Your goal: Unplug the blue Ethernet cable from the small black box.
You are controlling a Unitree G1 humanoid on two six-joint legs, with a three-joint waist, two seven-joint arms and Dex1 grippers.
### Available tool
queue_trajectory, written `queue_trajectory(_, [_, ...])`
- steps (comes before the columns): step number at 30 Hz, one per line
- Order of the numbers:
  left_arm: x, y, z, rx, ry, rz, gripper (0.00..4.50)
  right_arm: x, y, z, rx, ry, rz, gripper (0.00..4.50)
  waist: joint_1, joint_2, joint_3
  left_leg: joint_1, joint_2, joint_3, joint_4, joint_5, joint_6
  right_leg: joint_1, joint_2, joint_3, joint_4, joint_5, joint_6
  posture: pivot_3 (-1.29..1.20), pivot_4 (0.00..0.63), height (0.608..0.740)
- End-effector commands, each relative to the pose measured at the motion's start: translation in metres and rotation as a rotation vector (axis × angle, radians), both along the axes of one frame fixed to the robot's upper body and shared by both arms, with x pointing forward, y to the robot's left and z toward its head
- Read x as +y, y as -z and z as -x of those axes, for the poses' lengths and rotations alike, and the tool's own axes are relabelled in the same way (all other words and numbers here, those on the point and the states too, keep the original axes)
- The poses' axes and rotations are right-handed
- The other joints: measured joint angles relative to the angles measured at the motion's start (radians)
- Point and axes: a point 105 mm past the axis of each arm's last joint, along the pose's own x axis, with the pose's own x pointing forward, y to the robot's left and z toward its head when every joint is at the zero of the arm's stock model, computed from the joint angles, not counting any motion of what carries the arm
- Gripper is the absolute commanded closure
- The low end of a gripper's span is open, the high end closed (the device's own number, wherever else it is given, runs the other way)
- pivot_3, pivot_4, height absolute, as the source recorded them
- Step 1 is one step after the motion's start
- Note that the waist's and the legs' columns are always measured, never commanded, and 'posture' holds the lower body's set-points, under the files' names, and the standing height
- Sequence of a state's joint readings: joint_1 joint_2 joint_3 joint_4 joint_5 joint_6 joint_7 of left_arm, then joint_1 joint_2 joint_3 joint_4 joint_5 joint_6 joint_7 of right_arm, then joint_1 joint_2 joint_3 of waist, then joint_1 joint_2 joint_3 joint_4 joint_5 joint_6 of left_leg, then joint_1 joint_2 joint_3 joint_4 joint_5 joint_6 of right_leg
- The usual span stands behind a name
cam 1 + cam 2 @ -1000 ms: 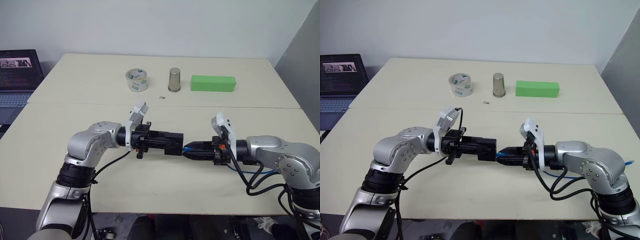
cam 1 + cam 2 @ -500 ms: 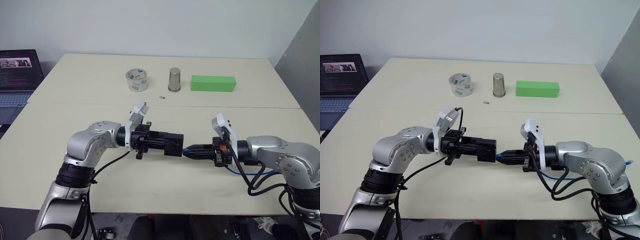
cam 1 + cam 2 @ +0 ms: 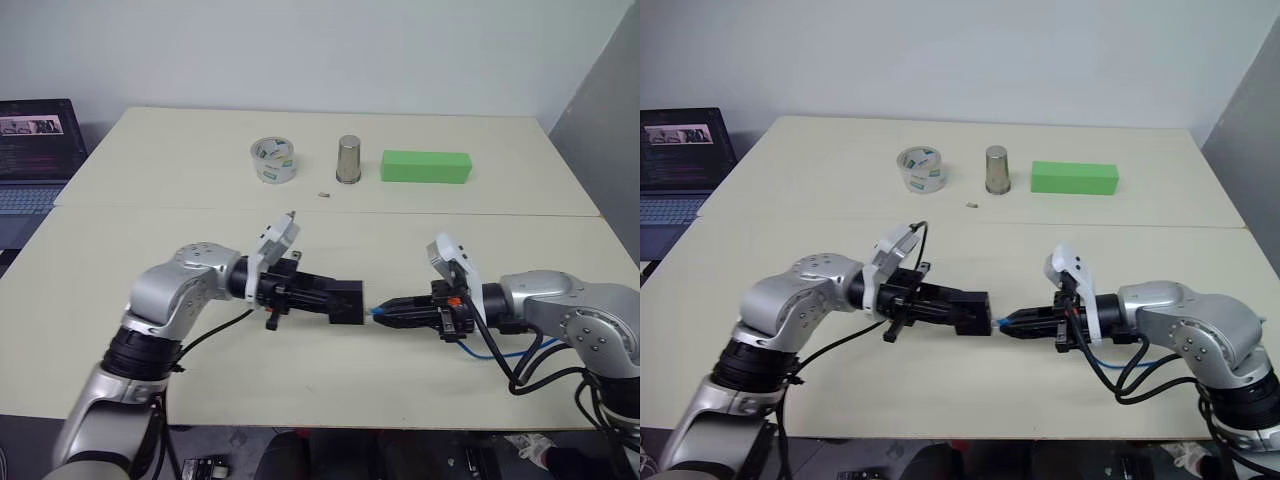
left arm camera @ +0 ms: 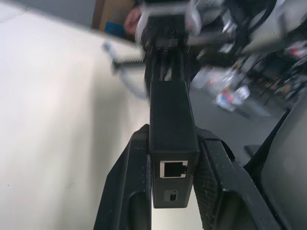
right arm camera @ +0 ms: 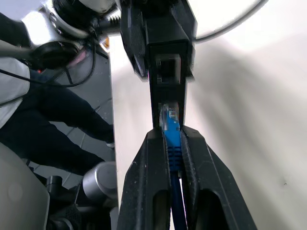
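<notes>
Pinching blue Ethernet cable (image 5: 171, 139), right tool (image 3: 386, 313) — just clear of small black box (image 3: 340, 299)

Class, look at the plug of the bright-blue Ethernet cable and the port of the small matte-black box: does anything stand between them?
Nothing visible does. The blue Ethernet cable's plug, pinched in the right gripper, faces the small black box in the left gripper across a bare gap.

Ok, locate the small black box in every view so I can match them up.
Left eye view: small black box, just left of centre, above the table.
Right eye view: near centre.
Left wrist view: between the left gripper's fingers.
Right wrist view: upper middle.
Shared landmark: the blue Ethernet cable's plug, facing the box.
</notes>
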State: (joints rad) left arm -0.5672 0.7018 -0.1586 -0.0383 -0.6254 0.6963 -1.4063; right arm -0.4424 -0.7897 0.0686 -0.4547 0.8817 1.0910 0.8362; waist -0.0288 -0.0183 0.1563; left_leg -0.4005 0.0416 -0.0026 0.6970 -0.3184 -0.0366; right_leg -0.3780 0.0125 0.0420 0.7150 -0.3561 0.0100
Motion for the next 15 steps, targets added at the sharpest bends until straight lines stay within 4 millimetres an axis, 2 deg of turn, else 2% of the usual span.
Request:
queue_trajectory(1, [0.001, -0.006, 0.0, -0.048, 0.008, 0.012, 3.71, 0.002, -0.007, 0.0, -0.052, -0.015, -0.016, 4.49, 0.0, 0.0, 0.0, 0.0, 0.0, 0.0, 0.0, 0.0, 0.0, 0.0, 0.0, 0.0, 0.0, 0.0, 0.0, 0.0, 0.15, 0.74])
queue_trajectory(6, [-0.002, -0.007, 0.001, -0.048, 0.015, 0.024, 3.71, 0.013, -0.01, 0.005, -0.064, -0.058, -0.044, 4.49, 0.0, 0.0, 0.0, -0.001, 0.0, 0.0, 0.0, 0.0, 0.0, 0.0, 0.0, 0.0, -0.001, 0.0, 0.0, 0.0, 0.15, 0.74])
queue_trajectory(9, [0.0, -0.006, 0.0, -0.052, 0.004, 0.015, 3.71, 0.01, -0.011, -0.008, -0.113, 0.006, -0.043, 4.49, 0.0, 0.0, 0.0, -0.001, 0.0, 0.0, 0.0, 0.0, 0.0, 0.0, 0.0, 0.0, 0.0, 0.0, 0.0, 0.0, 0.15, 0.74])
queue_trajectory(10, [0.002, -0.005, -0.002, -0.058, -0.01, 0.01, 3.71, 0.006, -0.012, -0.022, -0.154, 0.077, -0.036, 4.49, 0.0, 0.0, 0.0, -0.001, 0.0, 0.0, 0.0, 0.0, 0.0, 0.0, 0.0, 0.0, 0.0, 0.0, 0.0, 0.0, 0.15, 0.74])
queue_trajectory(13, [0.008, 0.002, -0.016, -0.111, -0.105, -0.022, 3.71, -0.017, -0.005, -0.091, -0.353, 0.42, 0.09, 4.49, -0.002, 0.0, 0.0, 0.0, 0.0, 0.001, 0.0, 0.0, 0.0, 0.0, 0.0, 0.001, 0.0, 0.0, 0.0, 0.0, 0.15, 0.74])
queue_trajectory(15, [0.009, 0.004, -0.02, -0.131, -0.133, -0.028, 3.71, -0.026, 0.001, -0.113, -0.407, 0.529, 0.153, 4.49, -0.003, 0.0, 0.0, 0.001, 0.0, 0.002, 0.0, 0.0, -0.001, -0.001, 0.0, 0.001, 0.001, 0.0, 0.0, 0.0, 0.15, 0.74])
